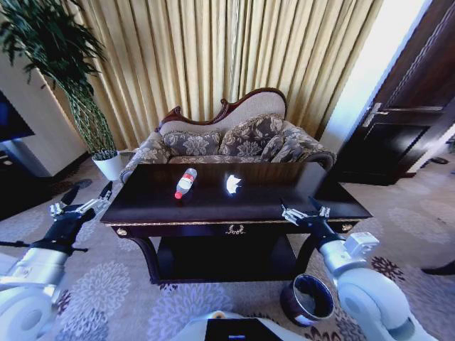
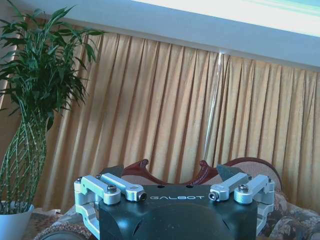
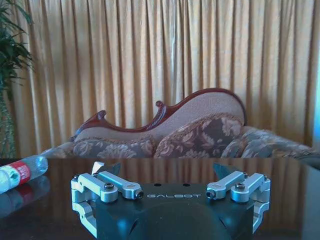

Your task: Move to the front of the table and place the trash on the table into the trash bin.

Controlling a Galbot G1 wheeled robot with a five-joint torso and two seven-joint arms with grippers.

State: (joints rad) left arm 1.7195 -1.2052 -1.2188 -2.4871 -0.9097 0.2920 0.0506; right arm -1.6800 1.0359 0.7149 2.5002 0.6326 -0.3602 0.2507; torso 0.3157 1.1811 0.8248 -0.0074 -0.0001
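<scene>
right gripper (image 1: 304,211): spread, over table (image 1: 341,202) front edge | clear bottle (image 1: 185,183) (red label) and crumpled white paper (image 1: 232,184): beyond it, leftward | trash bin (image 1: 307,299): below it | left gripper (image 1: 79,202): spread

The dark glossy surface (image 1: 213,202) carries 2 items: a clear bottle (image 1: 185,183) with red label, lying on its side, and crumpled white paper (image 1: 232,184) near it. The patterned carpet (image 1: 106,291) supports the round dark bin (image 1: 307,298).

- Likely a hotel suite or formal sitting room.
- Floral sofa (image 1: 234,142) before gold curtains (image 1: 213,57).
- Dark glossy table (image 1: 213,206), patterned carpet (image 1: 106,291), potted plant (image 1: 71,78).
</scene>
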